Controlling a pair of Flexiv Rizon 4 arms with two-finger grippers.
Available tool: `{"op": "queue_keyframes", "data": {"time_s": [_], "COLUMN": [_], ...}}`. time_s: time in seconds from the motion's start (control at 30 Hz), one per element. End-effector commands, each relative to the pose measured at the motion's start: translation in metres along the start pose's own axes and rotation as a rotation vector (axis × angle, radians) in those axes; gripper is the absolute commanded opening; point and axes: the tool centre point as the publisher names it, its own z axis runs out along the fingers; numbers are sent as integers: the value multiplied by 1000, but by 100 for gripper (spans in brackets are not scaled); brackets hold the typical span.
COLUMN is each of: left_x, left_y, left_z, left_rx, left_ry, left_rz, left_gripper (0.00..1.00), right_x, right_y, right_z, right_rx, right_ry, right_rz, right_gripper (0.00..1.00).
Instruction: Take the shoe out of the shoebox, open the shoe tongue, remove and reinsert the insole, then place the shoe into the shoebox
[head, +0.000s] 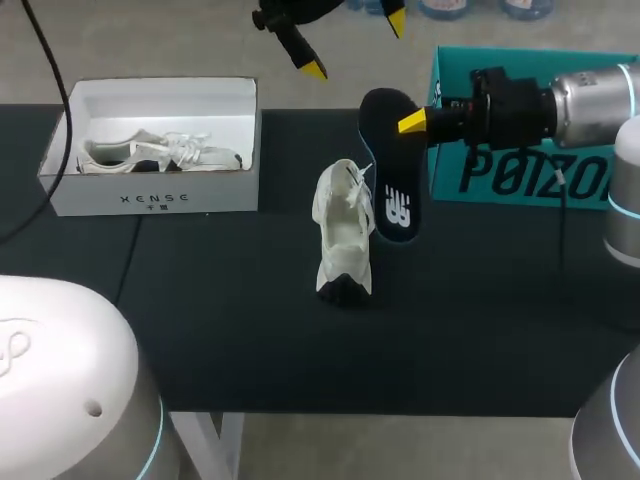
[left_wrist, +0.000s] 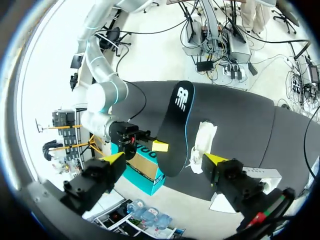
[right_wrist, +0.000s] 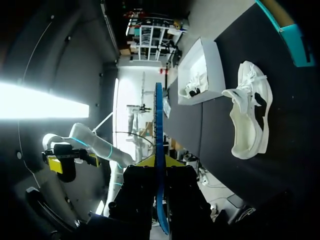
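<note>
Two yellow-tipped fingers of the right gripper (head: 412, 122) are clamped on the black insole (head: 390, 165), one on each face. The right wrist view shows the insole edge-on between them.

- Insole: held off the counter (head: 250, 330), just beside the shoe (head: 345, 230) on its right-arm side. The logo end lies alongside the shoe's opening and the other end is at the gripper. Cannot tell whether insole and shoe touch.
- Shoe: white, sits on the counter outside the box, laces loose, dark-soled end toward the robot.
- Left gripper (head: 355, 45): hangs above and beyond the shoe, fingers well apart, nothing held. In its own wrist view the insole and shoe lie ahead of it.
- Shoebox (head: 150, 200): white, open, on the counter well to the shoe's left-arm side. A second shoe (head: 160, 152), also white, lies inside it.
- Teal box (head: 500, 185): stands on the shoe's right-arm side, partly hidden by the right arm.
</note>
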Motion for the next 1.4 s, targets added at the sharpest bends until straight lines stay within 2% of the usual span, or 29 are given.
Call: {"op": "queue_keyframes", "data": {"time_s": [0.03, 0.13, 0.27, 0.3, 0.37, 0.47, 0.67, 0.9, 1.07, 1.23, 1.37, 1.4], "left_x": [21, 21, 21, 23, 25, 25, 21, 21, 23, 22, 21, 21], "left_y": [-1, -1, -1, 1, 3, 4, -2, -6, -3, -4, -5, -5], "left_z": [2, 2, 2, 6, 11, 18, 36, 55, 58, 61, 66, 68], "left_rx": [44, 44, 44, -1, -35, -72, -37, -4, -20, -14, -11, -11], "left_ry": [-701, -701, -701, -711, -809, -881, -1023, -1000, -971, -876, -889, -889], "left_rz": [-121, -121, -121, -71, -45, 6, 87, 145, 129, 62, 60, 59], "left_gripper": [100, 100, 100, 100, 100, 100, 100, 100, 100, 100, 100, 97], "right_x": [2, 2, 13, 16, 21, 27, 39, 48, 50, 50, 52, 53], "right_y": [-4, -6, -7, -7, -6, -5, -5, -5, -4, -3, -1, -1], "right_z": [-1, -1, -5, -6, -7, -9, -13, -15, -16, -12, -5, -4], "right_rx": [-4, -5, 9, 2, -4, -10, -22, -11, -13, -4, 7, 9], "right_ry": [-9, -15, 50, 46, 52, 68, 87, 115, 110, 125, 131, 129], "right_rz": [1, 1, 41, 39, 39, 41, 34, 31, 34, 37, 32, 30], "right_gripper": [0, 0, 0, 0, 0, 0, 0, 0, 0, 0, 0, 0]}}
